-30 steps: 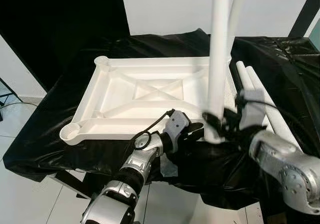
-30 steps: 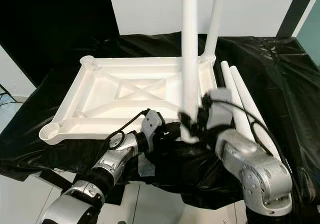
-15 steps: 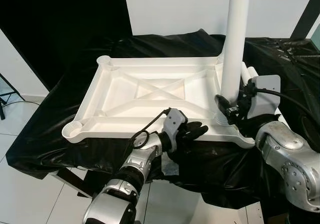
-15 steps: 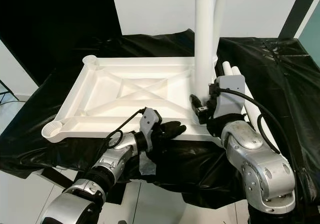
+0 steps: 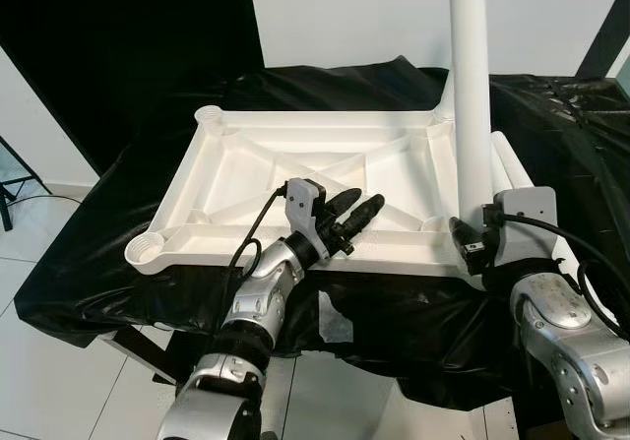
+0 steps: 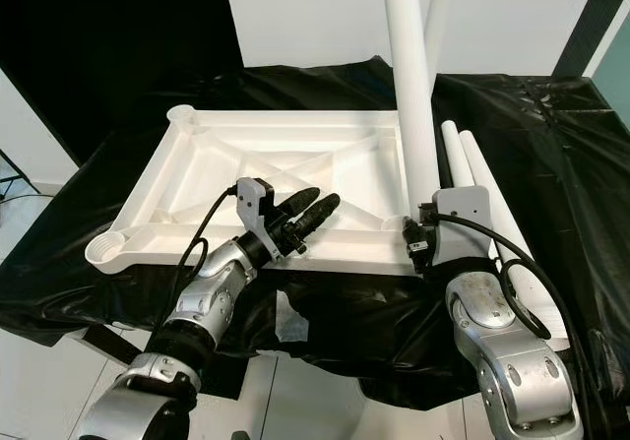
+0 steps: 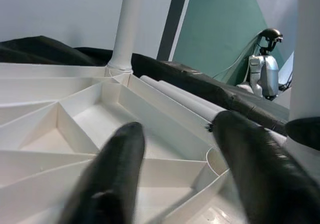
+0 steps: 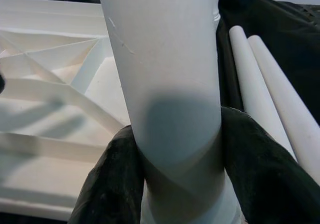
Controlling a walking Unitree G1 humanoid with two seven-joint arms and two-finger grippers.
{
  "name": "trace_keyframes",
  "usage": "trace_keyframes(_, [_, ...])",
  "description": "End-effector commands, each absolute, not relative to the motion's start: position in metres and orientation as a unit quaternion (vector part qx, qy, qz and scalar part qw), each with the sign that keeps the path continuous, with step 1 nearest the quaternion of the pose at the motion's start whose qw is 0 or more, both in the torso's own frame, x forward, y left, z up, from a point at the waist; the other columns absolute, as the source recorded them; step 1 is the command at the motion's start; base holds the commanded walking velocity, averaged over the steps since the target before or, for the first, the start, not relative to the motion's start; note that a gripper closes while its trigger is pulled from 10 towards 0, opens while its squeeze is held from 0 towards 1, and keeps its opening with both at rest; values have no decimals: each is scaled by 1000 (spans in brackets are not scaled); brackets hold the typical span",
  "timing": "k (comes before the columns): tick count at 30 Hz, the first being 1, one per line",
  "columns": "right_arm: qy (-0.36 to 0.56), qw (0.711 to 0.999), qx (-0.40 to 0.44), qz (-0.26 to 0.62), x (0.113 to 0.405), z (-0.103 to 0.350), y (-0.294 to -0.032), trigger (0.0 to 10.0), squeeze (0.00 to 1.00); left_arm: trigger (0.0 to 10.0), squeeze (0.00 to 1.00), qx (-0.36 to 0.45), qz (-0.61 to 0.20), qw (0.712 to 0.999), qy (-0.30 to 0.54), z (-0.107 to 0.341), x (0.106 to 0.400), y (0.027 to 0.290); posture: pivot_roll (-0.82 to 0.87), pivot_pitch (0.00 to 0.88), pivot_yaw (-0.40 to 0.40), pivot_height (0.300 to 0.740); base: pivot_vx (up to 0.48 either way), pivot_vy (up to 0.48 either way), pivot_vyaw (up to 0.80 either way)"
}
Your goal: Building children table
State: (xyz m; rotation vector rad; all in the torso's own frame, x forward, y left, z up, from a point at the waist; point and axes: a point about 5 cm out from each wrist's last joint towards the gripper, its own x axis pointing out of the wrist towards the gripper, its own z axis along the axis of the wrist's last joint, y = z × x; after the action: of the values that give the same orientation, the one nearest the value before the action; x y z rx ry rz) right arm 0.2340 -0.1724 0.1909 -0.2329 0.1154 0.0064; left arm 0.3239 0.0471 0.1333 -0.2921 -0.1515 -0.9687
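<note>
The white tabletop (image 5: 315, 118) lies upside down on a black-draped surface, ribs facing up. My right gripper (image 5: 471, 245) is shut on a white leg (image 5: 471, 86), holding it upright at the tabletop's near right corner. The fingers (image 8: 115, 174) wrap its lower end, and I cannot tell how far it sits in the socket. A second leg (image 6: 440, 17) stands in the far right corner. My left gripper (image 5: 362, 204) hovers open just over the near rim, pointing toward the held leg. In the left wrist view the fingers (image 7: 115, 169) are spread above the ribs.
Two loose white legs (image 6: 471, 164) lie on the black cloth right of the tabletop. Round sockets at the near left (image 5: 145, 251) and far left (image 5: 209, 115) corners hold nothing. The cloth drapes over the front edge. Another robot (image 7: 267, 68) stands far off.
My right gripper carried the leg from in front of the table's edge to the near right corner. My left gripper rose from below the front edge to above the rim.
</note>
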Motion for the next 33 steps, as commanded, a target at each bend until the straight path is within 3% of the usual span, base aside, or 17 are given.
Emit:
trace_keyframes(1, [45,992,-119,-5,235,194,-175,10000,0,10000,1000,-134,-512,845,-80,134,318,46,-203,0,31,740,0,0,0])
trace_keyframes(2, [41,992,-121,-6,236,195,-176,10000,0,10000,1000,-131,-517,842,-84,134,316,44,-200,0,27,740,0,0,0])
trace_keyframes(3, [37,992,-123,-6,237,197,-176,10000,0,10000,373,-130,-519,840,-87,135,314,44,-200,0,27,740,0,0,0])
trace_keyframes(4, [31,992,-126,-6,238,198,-176,10000,0,10000,0,-135,-518,840,-91,137,313,44,-199,0,26,740,0,0,0])
trace_keyframes(7, [20,991,-134,-6,238,200,-176,10000,0,10000,0,-149,-506,844,-96,140,312,47,-197,0,24,740,0,0,0])
trace_keyframes(10, [10,988,-155,-10,235,199,-176,10000,0,10000,0,-171,-425,881,-114,146,319,60,-186,0,22,740,0,0,0])
trace_keyframes(12, [10,988,-155,-10,235,199,-176,10000,0,10000,0,-171,-425,881,-114,146,319,60,-186,0,22,740,0,0,0])
trace_keyframes(14, [11,987,-158,-19,232,194,-176,10000,0,10000,0,-184,-325,919,-123,147,326,79,-175,0,23,740,0,0,0])
trace_keyframes(18, [17,987,-158,-23,229,188,-178,10000,0,10000,0,-170,-240,948,-123,140,326,102,-167,0,18,740,0,0,0])
trace_keyframes(24, [25,985,-168,-27,225,183,-192,10000,0,10000,0,-161,-200,961,-105,130,319,122,-152,0,8,740,0,0,0])
trace_keyframes(33, [20,983,-181,-33,224,179,-202,10000,0,10000,0,-150,-176,969,-89,124,311,127,-151,0,9,740,0,0,0])
